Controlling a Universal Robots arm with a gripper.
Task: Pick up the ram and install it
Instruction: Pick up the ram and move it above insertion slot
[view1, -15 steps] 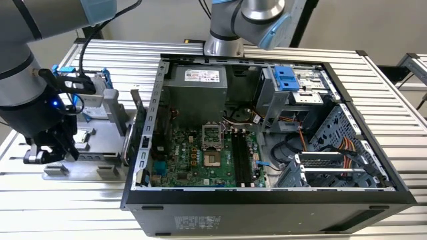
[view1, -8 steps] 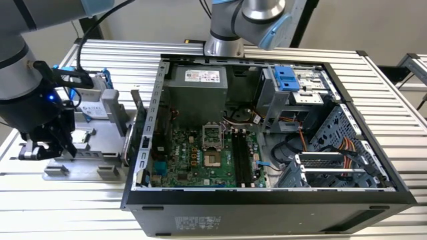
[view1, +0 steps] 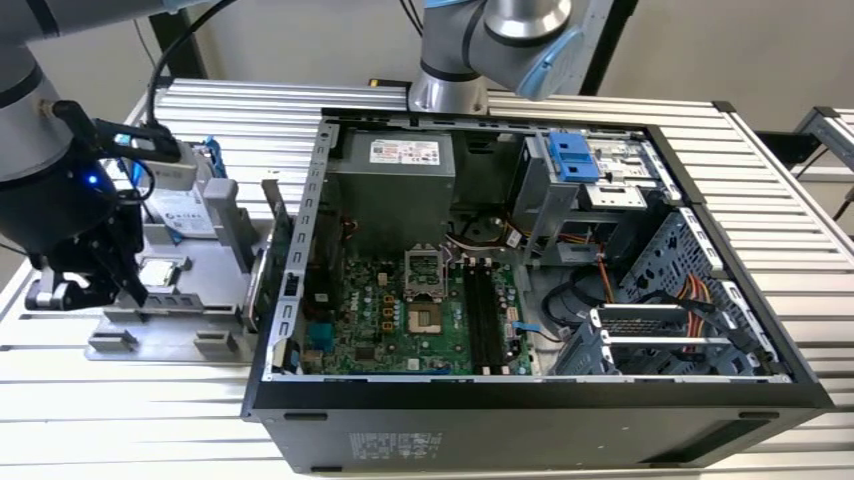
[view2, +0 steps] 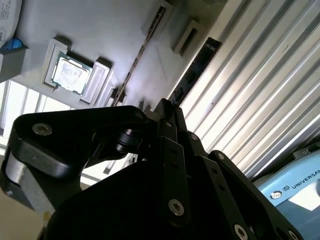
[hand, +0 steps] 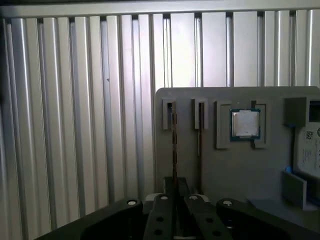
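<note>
At the exterior view's left, the gripper (view1: 136, 296) is raised above the grey tray (view1: 160, 335). It is clenched on the near end of the ram (hand: 173, 145), which is lifted out of its slot, near a second stick (hand: 200, 130) and a chip (hand: 245, 123). The white labels on the drive (hand: 309, 150) and the power supply (view1: 404, 151) cannot be made out.

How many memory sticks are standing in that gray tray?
1. It stands on edge in the slot of the gray tray nearer the processor chip; the other stick is held up in the gripper.
</note>
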